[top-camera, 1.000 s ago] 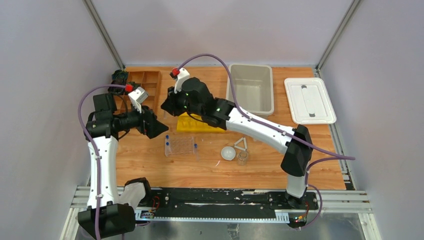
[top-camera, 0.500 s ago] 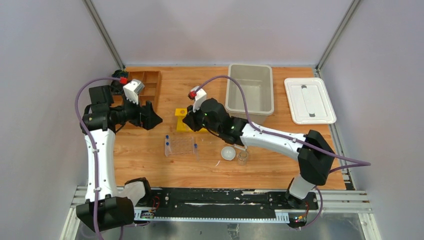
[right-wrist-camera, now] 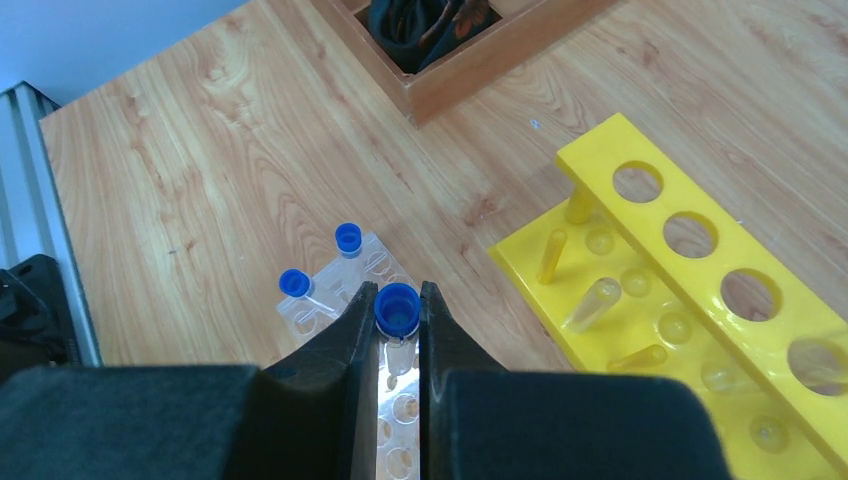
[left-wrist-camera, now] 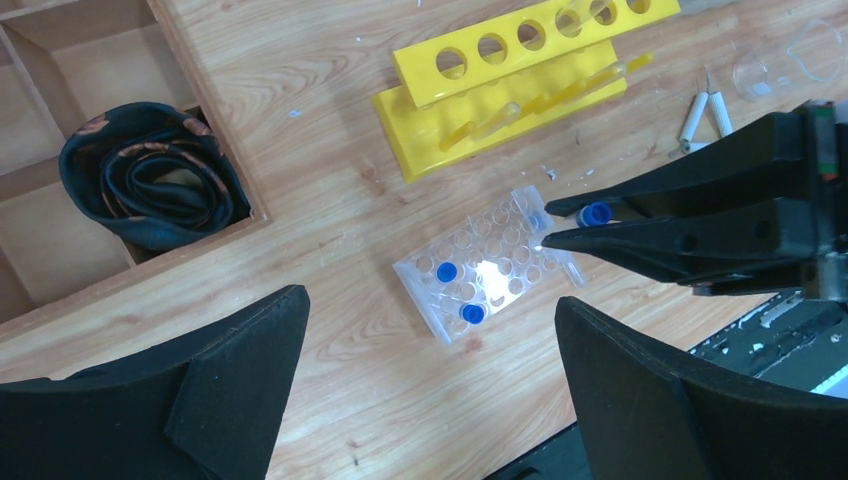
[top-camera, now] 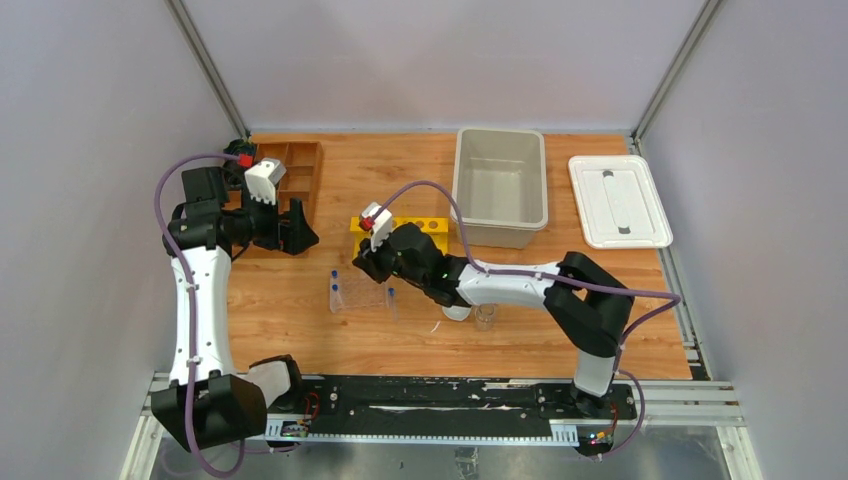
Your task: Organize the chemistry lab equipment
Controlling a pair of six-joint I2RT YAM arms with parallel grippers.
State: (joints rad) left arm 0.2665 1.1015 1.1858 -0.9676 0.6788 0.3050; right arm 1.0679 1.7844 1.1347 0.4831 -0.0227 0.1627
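- Clamping a thin, clear blue-capped tube point(right-wrist-camera: 397, 308) upright, the right hand point(right-wrist-camera: 398, 298) sits over the clear plastic rack point(left-wrist-camera: 500, 262) mid-desk point(top-camera: 400, 170).
- Two more blue caps are seated at one end of the rack.
- Left hand point(left-wrist-camera: 430, 300): fingers wide apart, holding nothing.

Right arm point(top-camera: 520, 285) covers most of the white bowl point(top-camera: 453, 315)

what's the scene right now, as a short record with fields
right gripper: shut on a blue-capped tube
tube position: at the clear rack
rack contents: at least two more capped tubes
left gripper: open, holding nothing, beside the wooden tray
beaker: loose on the table
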